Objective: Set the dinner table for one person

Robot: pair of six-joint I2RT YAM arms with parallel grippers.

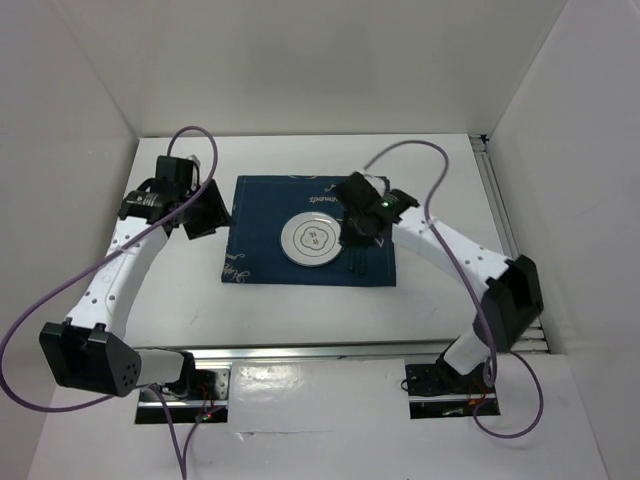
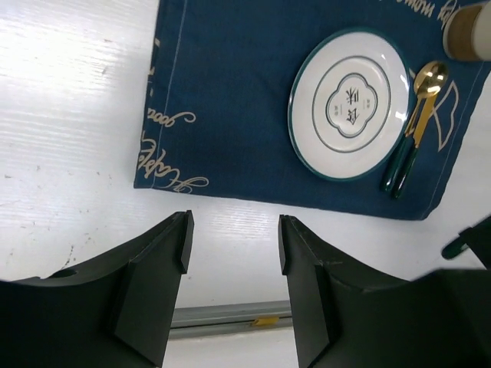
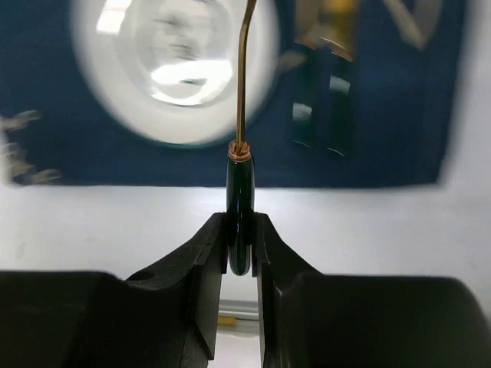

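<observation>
White walls enclose the table [image 1: 300, 310], a white top spanning the cell floor with a rail [image 1: 330, 352] along its near edge. Navy mat [image 1: 260, 215] lies at table centre, and the plate [image 1: 313, 240] sits on it, at about its middle. Spoon [image 2: 430, 77] and a second green-handled utensil [image 2: 391, 175], type unclear, lie side by side on the mat just right of the plate. Cup [image 2: 468, 32] stands beyond them near the mat's far right corner. Right gripper [image 3: 240, 230], above the mat's right part, is clamped on the green handle of a gold-shafted utensil [image 3: 240, 180], its tip out of frame. Left gripper [image 2: 234, 230] hangs over bare table beside the mat's left edge, fingers wide apart, holding nothing
</observation>
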